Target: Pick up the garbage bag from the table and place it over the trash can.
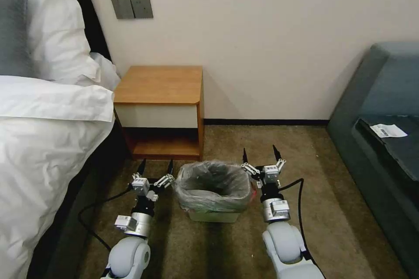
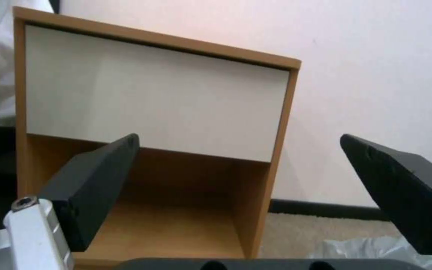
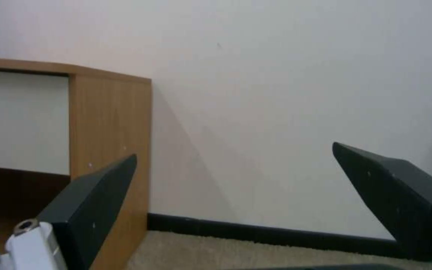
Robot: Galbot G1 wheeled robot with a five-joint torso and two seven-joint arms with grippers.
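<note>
From the head view, the trash can point(image 1: 214, 215) stands on brown-olive carpet point(image 1: 279, 148) between the two grippers, with the garbage bag point(image 1: 214, 185) already lining it — the crinkly grey plastic is folded out over the rim and hangs down the sides, leaving a strip of pale green base showing. The left gripper point(image 1: 156, 166) sits just beside the bag's left edge, fingers spread apart and holding nothing. The right gripper point(image 1: 260, 153) sits just beside the bag's right edge, likewise spread and empty; a touch of pinkish-red bag rim shows next to its wrist. Beyond the left gripper stands the table point(image 1: 159, 85), its wooden top bare, set against a cream wall with a dark baseboard. A bed with white linen point(image 1: 48, 139) lies outward of the left arm, and a grey-blue sofa point(image 1: 379, 109) outward of the right arm, a paper slip on its seat.

In the left wrist view, the left gripper's point(image 2: 238, 144) two black fingers stand wide apart, framing the table's point(image 2: 151, 97) cream drawer front and open lower shelf ahead. A corner of the bag point(image 2: 361, 249) shows low down, near one finger.

In the right wrist view, the right gripper point(image 3: 233, 153) is open too — its fingers frame plain wall, baseboard and carpet, with the table's point(image 3: 108, 123) wooden side panel behind one finger.
</note>
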